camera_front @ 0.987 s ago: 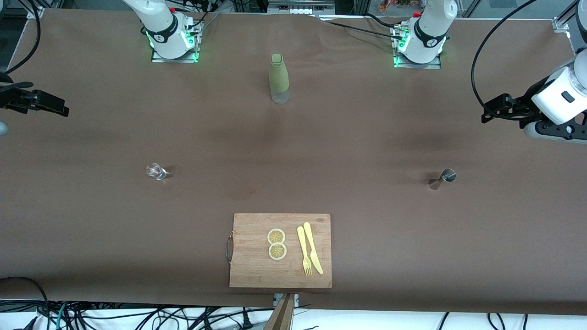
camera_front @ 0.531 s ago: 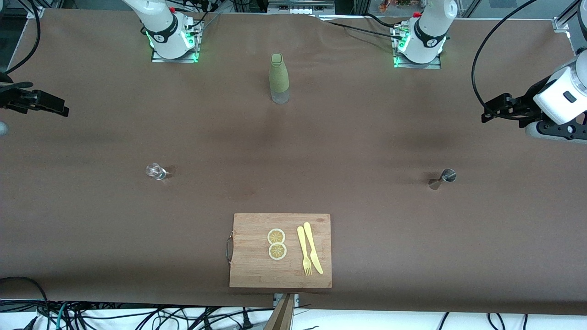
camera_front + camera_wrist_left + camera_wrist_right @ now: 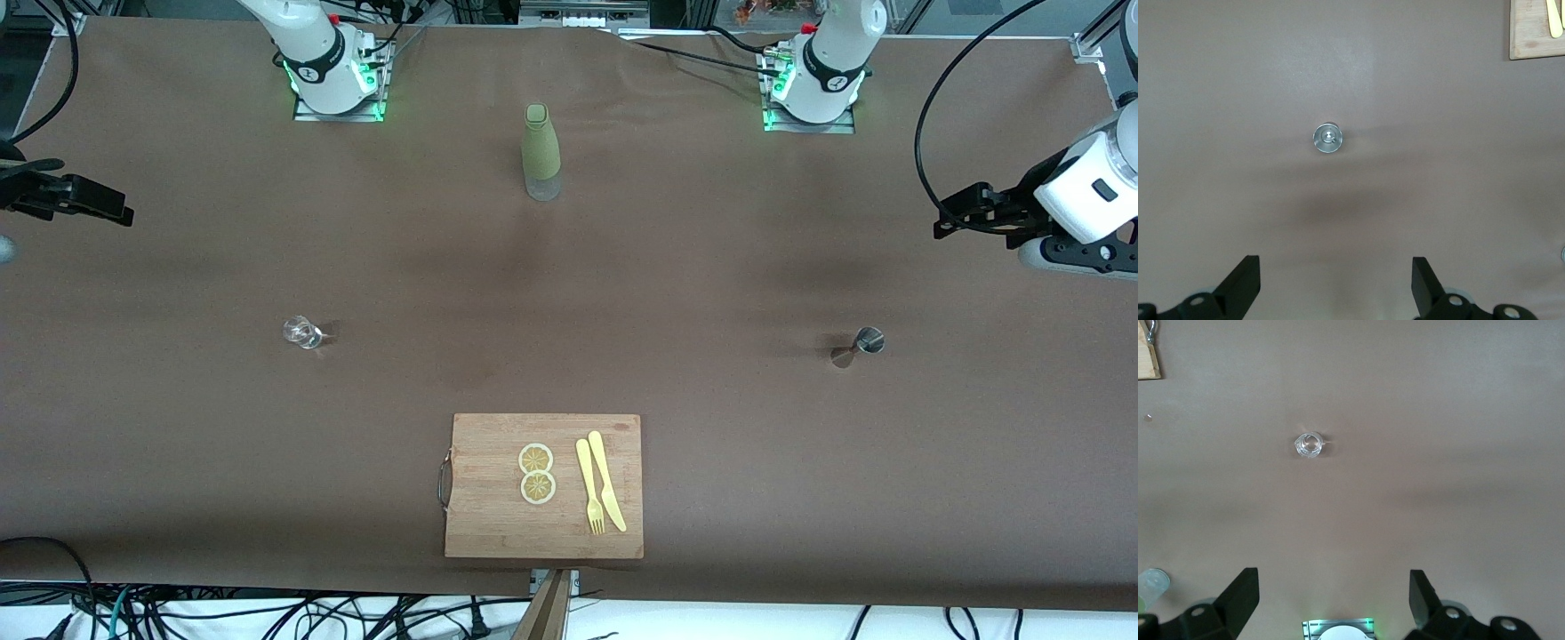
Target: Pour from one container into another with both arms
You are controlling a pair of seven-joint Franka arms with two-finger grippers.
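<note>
Nothing had been picked up at this point. The left gripper hung high over the left arm's end of the table, fingers spread wide with nothing between them, and the right gripper did the same over the right arm's end. Both arms looked to be at the reach stage, by my guess.

The small steel jigger stood upright toward the left arm's end, and the little clear glass stood toward the right arm's end, well apart from each other. The left wrist view looked straight down into the jigger, and the right wrist view did the same for the glass.

To do this well, I'd say each arm should come straight down and centre its cup between the fingers before closing (both are tiny and would tip easily). The green-sleeved bottle stood between the bases, and the cutting board with lemon slices, fork and knife lay nearest the camera.
</note>
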